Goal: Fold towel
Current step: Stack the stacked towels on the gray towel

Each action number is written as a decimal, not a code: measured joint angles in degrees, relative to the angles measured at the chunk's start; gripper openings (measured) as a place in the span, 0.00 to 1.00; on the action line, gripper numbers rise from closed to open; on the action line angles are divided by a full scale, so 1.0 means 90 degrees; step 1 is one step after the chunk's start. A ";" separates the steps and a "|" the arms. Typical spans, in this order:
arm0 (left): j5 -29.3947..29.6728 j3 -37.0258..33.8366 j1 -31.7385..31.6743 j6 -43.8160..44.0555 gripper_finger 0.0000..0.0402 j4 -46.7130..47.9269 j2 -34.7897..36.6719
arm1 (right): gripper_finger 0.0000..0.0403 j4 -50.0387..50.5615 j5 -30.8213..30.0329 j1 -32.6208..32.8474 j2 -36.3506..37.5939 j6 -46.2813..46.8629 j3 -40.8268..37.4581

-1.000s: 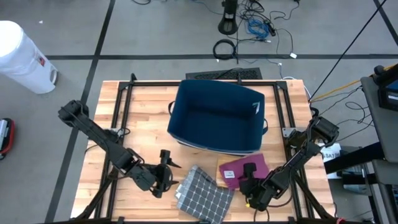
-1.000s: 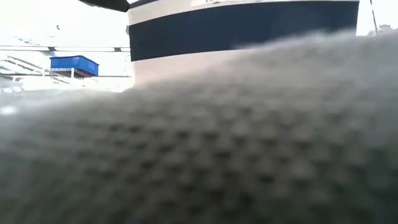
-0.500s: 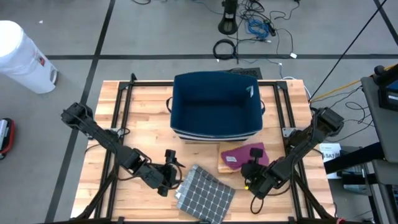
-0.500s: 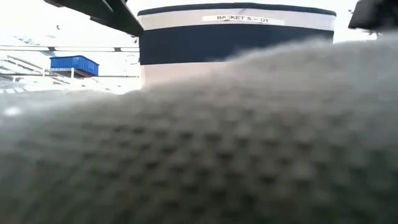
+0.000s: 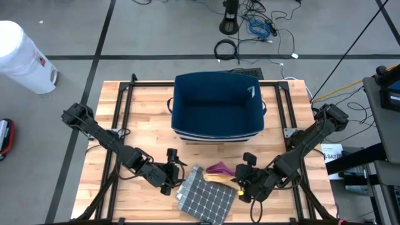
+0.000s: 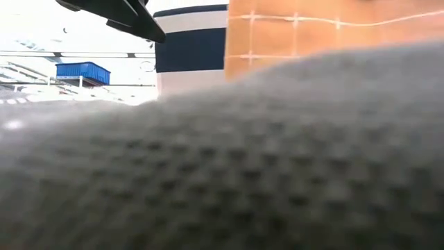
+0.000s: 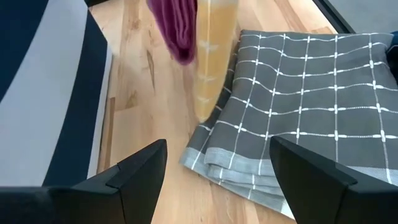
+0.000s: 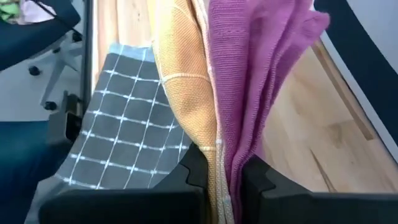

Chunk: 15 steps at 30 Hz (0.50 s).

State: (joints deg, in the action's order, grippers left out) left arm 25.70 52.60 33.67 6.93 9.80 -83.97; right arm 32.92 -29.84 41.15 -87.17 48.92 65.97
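Low view blocked by grey towel (image 6: 222,160); right gripper (image 8: 224,177) pinches orange-purple cloths (image 8: 211,81); left gripper (image 7: 214,168) spread.

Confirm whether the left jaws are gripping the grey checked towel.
No: the left gripper stands open just short of the grey checked towel, holding nothing.

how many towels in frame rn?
3. The grey checked towel lies folded at the table's front edge, by the open left gripper. The orange towel and purple towel hang together, pinched in the right gripper. The basket's floor looks empty.
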 joint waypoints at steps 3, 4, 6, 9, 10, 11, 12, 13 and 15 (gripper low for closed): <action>0.0004 0.0000 -0.0002 0.0008 0.72 0.0000 0.0000 | 0.06 0.0270 0.0101 -0.0098 -0.0163 0.0054 0.0199; 0.0004 0.0000 -0.0002 0.0008 0.72 0.0001 -0.0002 | 0.06 0.0387 0.0152 -0.0153 -0.0197 0.0152 0.0257; 0.0009 0.0000 -0.0002 0.0008 0.72 0.0002 0.0000 | 0.06 0.0579 0.0191 -0.0201 -0.0210 0.0387 0.0333; 0.0010 0.0000 -0.0002 0.0004 0.72 0.0057 0.0000 | 0.06 0.0404 0.0188 -0.0247 -0.0207 0.0517 0.0348; 0.0012 0.0000 -0.0002 0.0005 0.72 0.0102 -0.0001 | 0.06 0.0267 0.0191 -0.0250 -0.0207 0.0506 0.0348; 0.0012 0.0000 -0.0002 0.0003 0.72 0.0152 0.0000 | 0.06 0.0128 0.0192 -0.0251 -0.0207 0.0492 0.0349; 0.0016 0.0000 -0.0002 -0.0001 0.72 0.0206 -0.0002 | 0.06 0.0006 0.0212 -0.0270 -0.0213 0.0488 0.0354; 0.0019 0.0000 -0.0002 -0.0040 0.72 0.0232 0.0000 | 0.06 -0.0086 0.0278 -0.0290 -0.0255 0.0482 0.0360; 0.0021 0.0000 -0.0002 -0.0105 0.72 0.0234 0.0000 | 0.06 -0.0177 0.0436 -0.0326 -0.0362 0.0455 0.0360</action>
State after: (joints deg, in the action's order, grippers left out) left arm 25.89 52.60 33.65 5.99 11.91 -83.96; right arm 31.33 -25.92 38.22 -90.43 53.01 69.21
